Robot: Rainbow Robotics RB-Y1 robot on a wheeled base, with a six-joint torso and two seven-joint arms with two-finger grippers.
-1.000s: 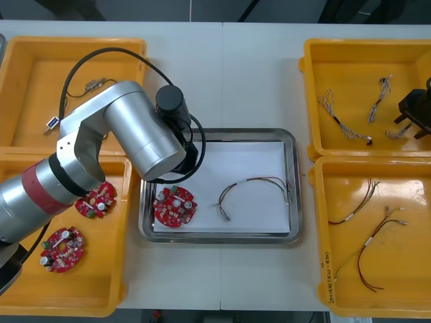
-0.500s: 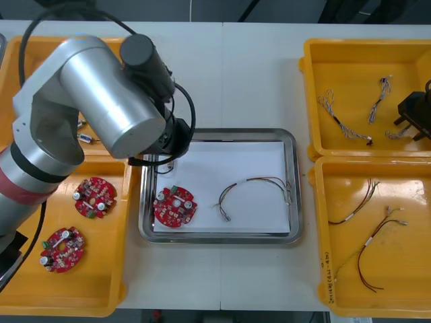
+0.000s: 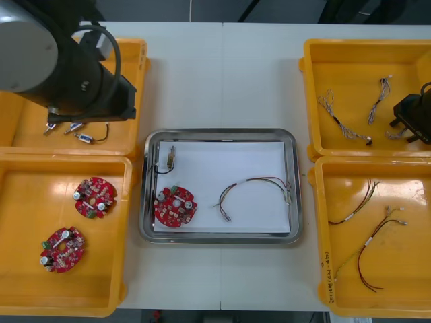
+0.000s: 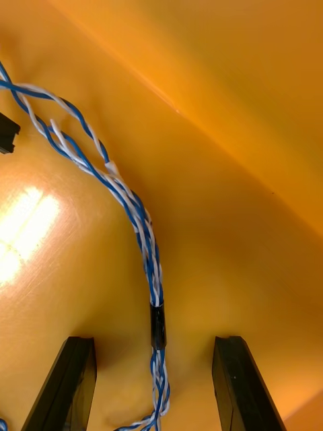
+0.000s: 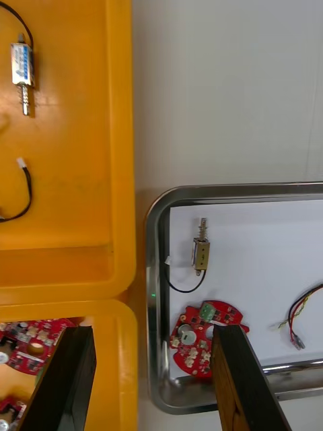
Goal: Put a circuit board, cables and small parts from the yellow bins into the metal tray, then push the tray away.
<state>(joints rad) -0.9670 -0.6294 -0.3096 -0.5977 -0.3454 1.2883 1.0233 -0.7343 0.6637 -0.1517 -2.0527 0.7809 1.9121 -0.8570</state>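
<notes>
The metal tray [image 3: 219, 237], white inside, holds a round red circuit board [image 3: 175, 205], a red and yellow cable [image 3: 256, 190] and a small metal part [image 3: 171, 158] with a black wire near its far left corner. My left gripper [image 5: 153, 380] is open and holds nothing; it hangs above the gap between the left bins and the tray [image 5: 153, 283], with the small metal part [image 5: 201, 253] and the board [image 5: 198, 333] beyond its fingers. My right gripper [image 4: 155, 387] is open low in the far right bin [image 3: 310, 81], a twisted blue and white cable [image 4: 151, 269] running between its fingers.
The near left bin [image 3: 128, 235] holds two more circuit boards [image 3: 94, 197]. Small metal parts [image 3: 79, 134] lie in the far left bin [image 3: 135, 60] under my left arm. Blue and white cables [image 3: 343, 124] lie in the far right bin, and thin cables [image 3: 367, 252] in the near right bin.
My left arm has pulled back from the tray toward the far left bin. The small metal part it left behind now lies uncovered in the tray. The right arm stayed put.
</notes>
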